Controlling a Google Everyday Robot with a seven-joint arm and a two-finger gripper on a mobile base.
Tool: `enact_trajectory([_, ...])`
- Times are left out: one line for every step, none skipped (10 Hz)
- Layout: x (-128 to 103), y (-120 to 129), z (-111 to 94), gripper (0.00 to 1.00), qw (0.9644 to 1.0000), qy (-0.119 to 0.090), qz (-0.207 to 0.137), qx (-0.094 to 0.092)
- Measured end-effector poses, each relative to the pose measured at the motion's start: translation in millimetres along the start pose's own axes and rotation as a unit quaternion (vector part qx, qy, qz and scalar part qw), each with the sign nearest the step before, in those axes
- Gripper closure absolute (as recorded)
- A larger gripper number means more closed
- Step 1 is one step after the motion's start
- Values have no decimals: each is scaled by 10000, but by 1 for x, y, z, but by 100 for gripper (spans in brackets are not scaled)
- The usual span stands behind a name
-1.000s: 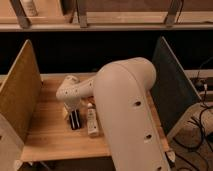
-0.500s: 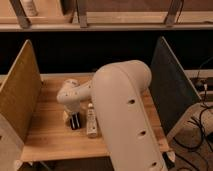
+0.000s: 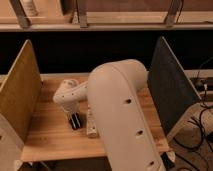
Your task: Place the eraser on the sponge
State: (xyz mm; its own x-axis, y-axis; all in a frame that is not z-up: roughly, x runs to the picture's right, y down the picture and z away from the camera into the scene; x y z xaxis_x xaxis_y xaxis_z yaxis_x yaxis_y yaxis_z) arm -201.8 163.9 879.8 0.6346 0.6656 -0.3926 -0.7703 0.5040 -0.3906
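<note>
The tool (image 3: 73, 114) is hanging low over the pale wooden surface (image 3: 47, 135), under the bulky cream arm (image 3: 120, 110). Whether it is gripping anything is not showing. The small black rectangular eraser (image 3: 75, 123) is sitting right at its tip, just beside a white tube (image 3: 91, 126).

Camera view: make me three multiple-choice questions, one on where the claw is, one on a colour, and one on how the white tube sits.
1. Where is the claw?
A) low over the table, beside the white tube
B) raised high above the table
C) beyond the table's edge

2. What colour is the arm?
A) black
B) off-white
C) red

3. How is the white tube placed?
A) standing upright
B) lifted in the air
C) lying on the table

Answers: 1 A, it reaches down next to the tube; 2 B, its shell is pale; 3 C, it lies along the wood.
</note>
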Motion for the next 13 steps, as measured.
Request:
enact_trajectory([-2,0,-1,88,10000,-38,-30,13])
enact_trajectory([-10,1,-8,98,9998,-203,-48,42])
enact_trajectory([-21,5,-18,100,9990,-426,-117,45])
enact_trajectory([-31,9,-32,100,9975,-672,-218,57])
enact_trajectory([-40,14,-48,100,9948,-945,-358,91])
enact_trajectory([-46,16,-68,100,9912,-1214,-500,173])
enact_trajectory([-45,13,-84,100,9887,-1374,-525,274])
enact_trajectory([-41,5,-94,100,9876,-1467,-451,344])
enact_trajectory([-32,-10,-105,100,9868,-1538,-260,431])
enact_trajectory([-16,-33,-115,100,9860,-1581,67,531])
enact_trajectory([-4,-48,-120,100,9853,-1580,296,579])
enact_trajectory([17,-70,-126,100,9837,-1541,693,621])
enact_trajectory([40,-93,-131,100,9803,-1509,1110,632])
